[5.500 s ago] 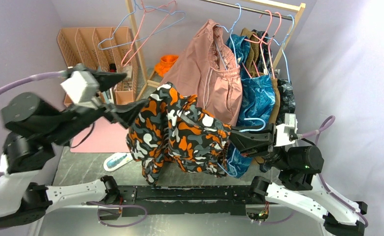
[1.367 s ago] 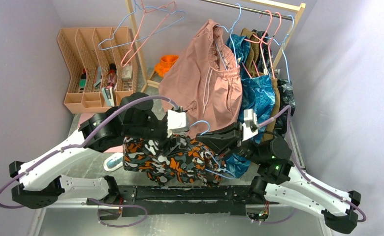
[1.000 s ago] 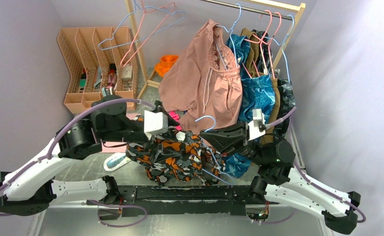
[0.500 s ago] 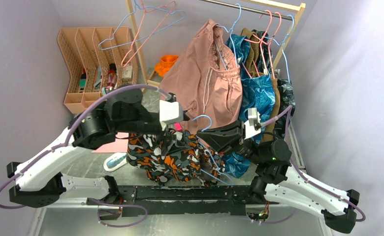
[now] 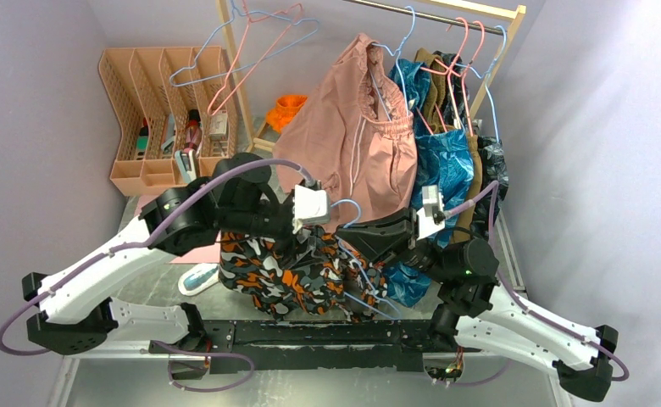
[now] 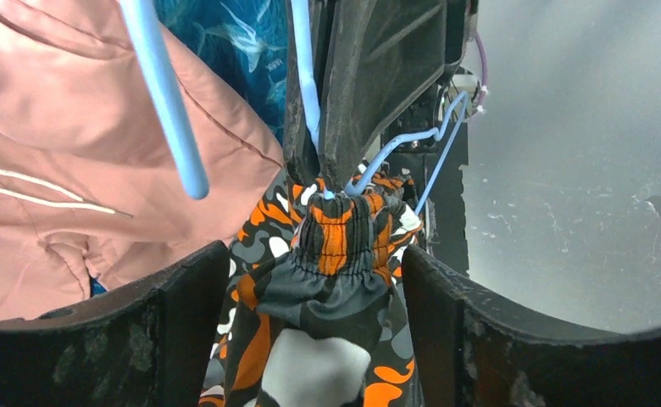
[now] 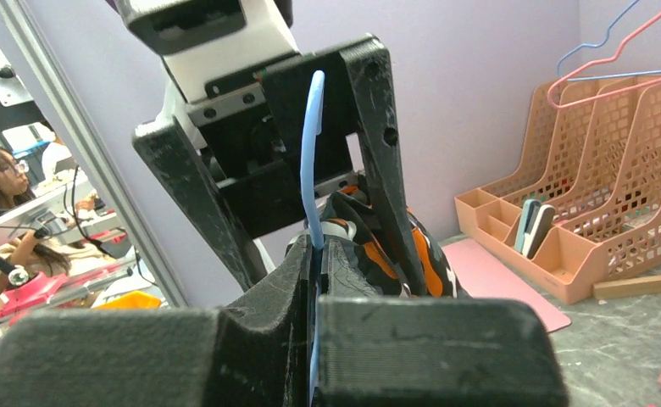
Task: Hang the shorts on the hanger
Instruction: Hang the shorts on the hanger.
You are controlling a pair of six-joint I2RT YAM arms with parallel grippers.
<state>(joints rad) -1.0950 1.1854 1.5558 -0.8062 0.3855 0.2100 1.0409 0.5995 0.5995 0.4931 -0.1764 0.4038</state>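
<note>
Clamping the right end effector (image 7: 314, 259) fully shut on the hanger (image 7: 311, 144), the light-blue wire rising straight up out of the pinched fingers in the right wrist view. Holding that hanger near the middle of the top view, its hook curling up just in front of the pink garment (image 5: 352, 144) on the clothes rail (image 5: 446, 10). Bunching the shorts (image 5: 286, 273) right under the right end effector, the camouflage cloth hanging down in folds between the two arms, above the worktop (image 5: 153, 287). Sitting the gathered elastic waistband right against the tips of the right fingers, with thin blue loops of hanger wire coming out of the folds on the far side in the left wrist view. Spreading the left end effector (image 6: 314, 254) wide, one finger on each side of the waistband and the cloth filling most of the gap; not showing clearly whether the pads are touching it. Facing the left end effector straight at the right one, the two close together. Hanging the blue leaf-print garment (image 5: 441, 161) just beside the pink one on the rail. Standing the pink file rack (image 5: 158, 93) at the far left corner, well apart from the shorts.
</note>
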